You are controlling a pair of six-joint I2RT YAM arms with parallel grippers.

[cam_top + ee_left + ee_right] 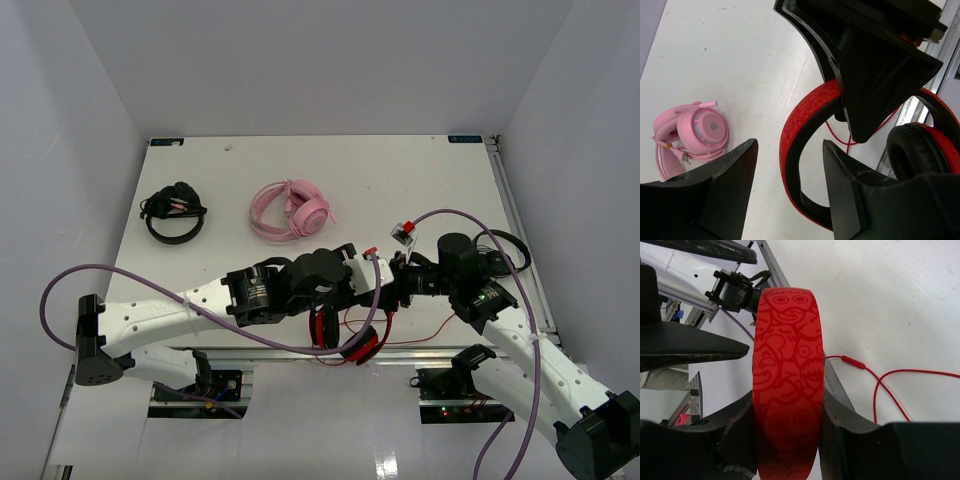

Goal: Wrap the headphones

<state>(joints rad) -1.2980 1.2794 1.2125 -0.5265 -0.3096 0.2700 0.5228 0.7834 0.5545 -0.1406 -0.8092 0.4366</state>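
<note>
Though hidden from above, right fingers (847,432) clamp the headphones (786,365); left fingers (725,187) stand apart.

The headphones (345,340) are bright red, their band (785,380) printed all over with darker red cartoon faces and doodles, black on the inside, with black ear pads (912,150). Their thin cable (900,375) is red too. On the white tabletop (400,170) lie pink headphones (290,210) and black headphones (173,212). The arms (160,318) are white with black joints and purple cords (90,266).
</note>
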